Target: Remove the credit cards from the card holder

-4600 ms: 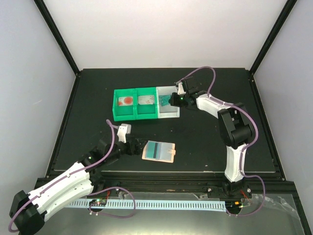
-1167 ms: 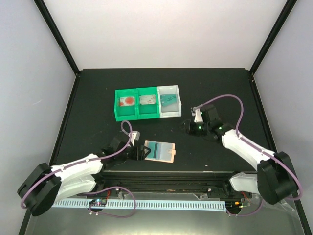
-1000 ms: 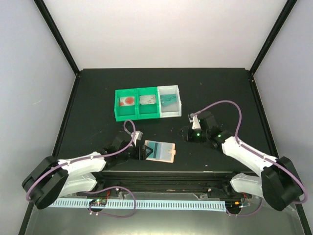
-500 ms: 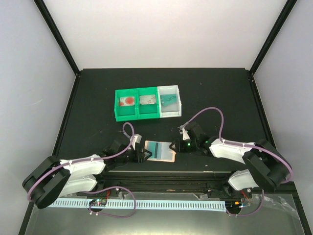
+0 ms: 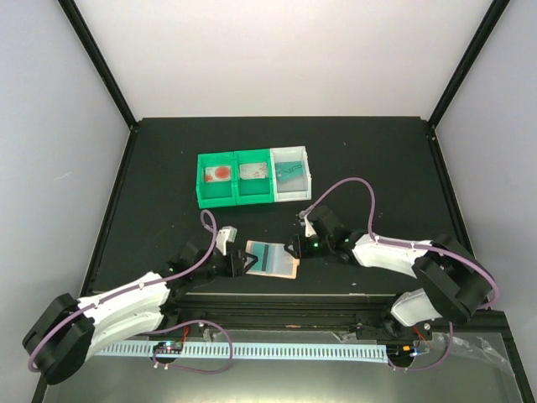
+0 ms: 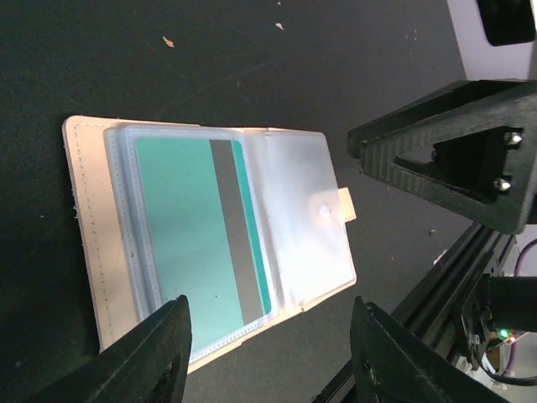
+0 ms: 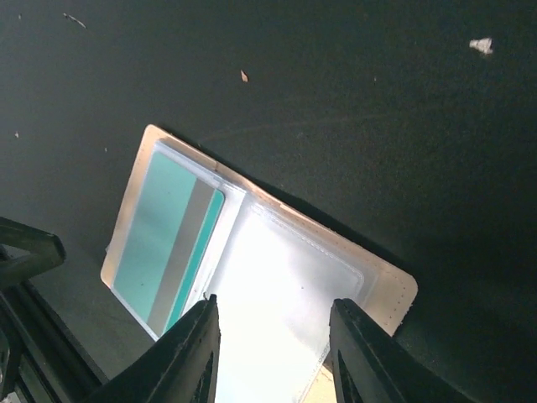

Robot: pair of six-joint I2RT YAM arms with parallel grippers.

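The tan card holder [image 5: 284,267] lies open and flat near the table's front edge. A teal credit card [image 6: 180,248] with a grey stripe sits in its left clear sleeve; the right sleeve [image 7: 285,294] looks glossy and bare. My left gripper [image 5: 242,262] is open at the holder's left edge, its jaws straddling the near side of the holder [image 6: 88,235]. Over the holder's right half hovers my right gripper [image 5: 294,249], also open, with nothing between its fingers [image 7: 201,336]. Another teal credit card [image 5: 290,171] lies in the white bin compartment.
A green-and-white three-compartment bin [image 5: 238,201] stands behind the holder, with a red-marked item [image 5: 218,174] and a grey card [image 5: 252,172] in its green parts. The black frame rail [image 5: 277,295] runs just in front of the holder. The two grippers face each other closely.
My right gripper came from the white bin compartment down to the holder's right side, leaving a teal card in the bin. My left gripper moved down to the holder's left edge and narrowed.
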